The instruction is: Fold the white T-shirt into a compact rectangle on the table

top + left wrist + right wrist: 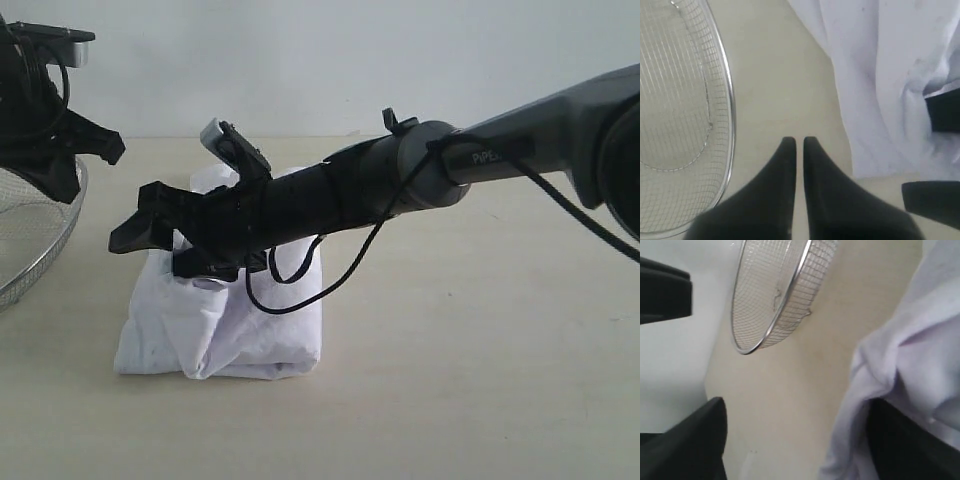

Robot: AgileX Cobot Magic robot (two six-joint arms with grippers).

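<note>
One white T-shirt (240,330) lies folded into a thick, roughly rectangular bundle on the pale surface (480,380), a little toward 8 o'clock from the middle of the exterior view. Its edges are rumpled, and a rounded fold runs along the near side (faint dark specks dot the cloth).

The right arm (520,140) reaches in from 3 o'clock and crosses above the bundle, with a black cable (300,300) looping down from it over the shirt. The right fingers (150,225) stand wide apart at the bundle's 10 o'clock corner. In the right wrist view one finger is tucked against a fold of the cloth and the other hangs over bare surface, so nothing is clamped between them.

At 9 o'clock from the shirt sits a round wire-mesh basket (30,250), separated from it by a strip of bare surface. The left fingers (780,190) are pressed together and hold nothing. They hover over that strip, between the basket and the shirt's edge.
</note>
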